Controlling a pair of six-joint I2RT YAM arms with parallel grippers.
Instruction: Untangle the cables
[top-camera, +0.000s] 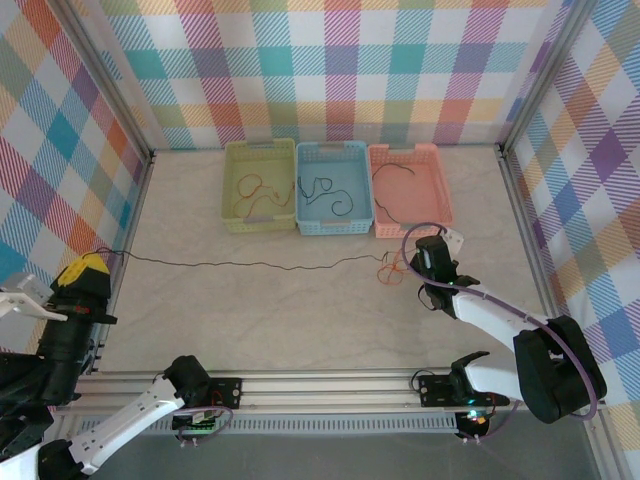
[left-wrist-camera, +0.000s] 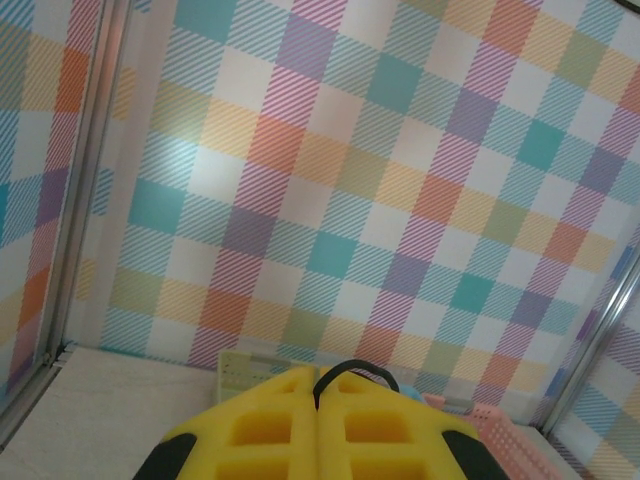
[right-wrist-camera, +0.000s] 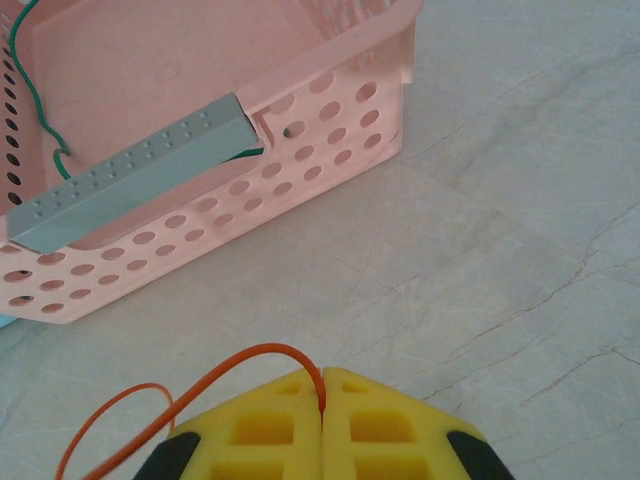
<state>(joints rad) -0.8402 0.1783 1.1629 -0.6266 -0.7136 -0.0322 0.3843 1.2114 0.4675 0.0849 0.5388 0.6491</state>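
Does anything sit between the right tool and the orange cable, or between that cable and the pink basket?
Nothing visible. The right tool is shut on the orange cable, and only bare table separates it from the pink basket.

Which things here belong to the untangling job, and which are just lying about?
Job: black cable in left gripper; orange cable in right gripper; yellow basket, blue basket, pink basket, holding cables.
Lying about: grey bar at the pink basket; checked walls.
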